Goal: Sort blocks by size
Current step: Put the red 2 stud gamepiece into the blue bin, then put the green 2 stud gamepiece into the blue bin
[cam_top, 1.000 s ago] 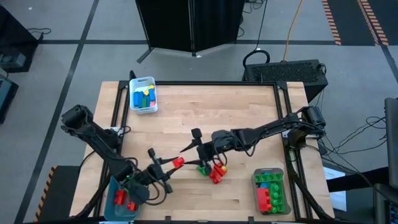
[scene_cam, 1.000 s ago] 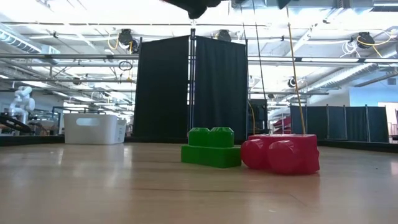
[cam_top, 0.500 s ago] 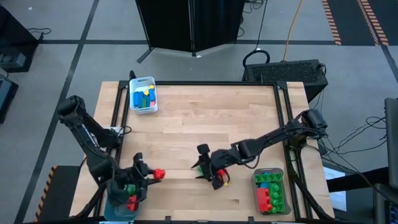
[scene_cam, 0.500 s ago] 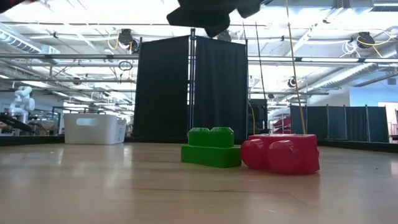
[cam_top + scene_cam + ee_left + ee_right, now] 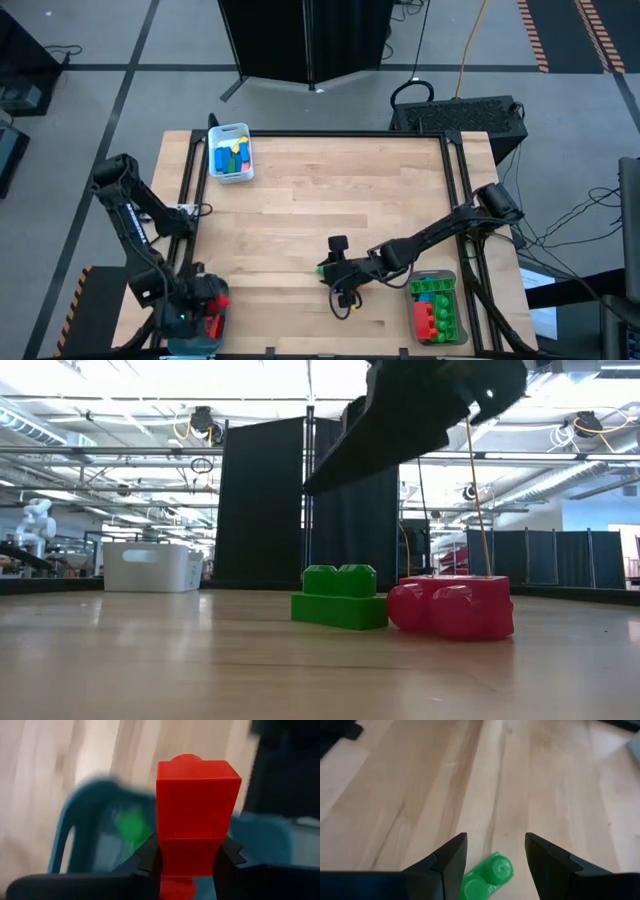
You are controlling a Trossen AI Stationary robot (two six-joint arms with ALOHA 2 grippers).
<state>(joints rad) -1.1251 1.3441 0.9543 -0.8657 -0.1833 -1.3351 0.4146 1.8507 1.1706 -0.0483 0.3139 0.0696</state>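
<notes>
Right now your left end effector (image 5: pixel 187 862) is shut on a red block (image 5: pixel 196 802), pinching it by its two flat sides. It sits over the teal bin (image 5: pixel 190 325) at the near left corner of the desk (image 5: pixel 300 190). Inside that bin you can see something green and something red, but it is too blurry to say more.

Your right end effector (image 5: pixel 495 852) is open, with nothing in it. It hangs just above a small green block (image 5: pixel 487 875) near the middle front of the desk. The green block lies between the two fingers (image 5: pixel 447 857) but they do not touch it. From the low view, the green block (image 5: pixel 340 597) sits flat with its bumps up, and a bigger red block (image 5: pixel 452 607) lies on its side next to it. You cannot tell from here if the two touch.

The white bin (image 5: pixel 230 152) at the far left corner has blue, yellow and green blocks in it. The clear bin (image 5: pixel 436 307) at the near right has green and red ones.

These blocks look hard, light and a bit smooth. They will not squash or break. Grab one by its flat sides, not by the bumps. Squeeze across the short way so it fits between the fingers. A light block can slide or tip if one finger bumps it first, so come straight down on the green one, centred.
</notes>
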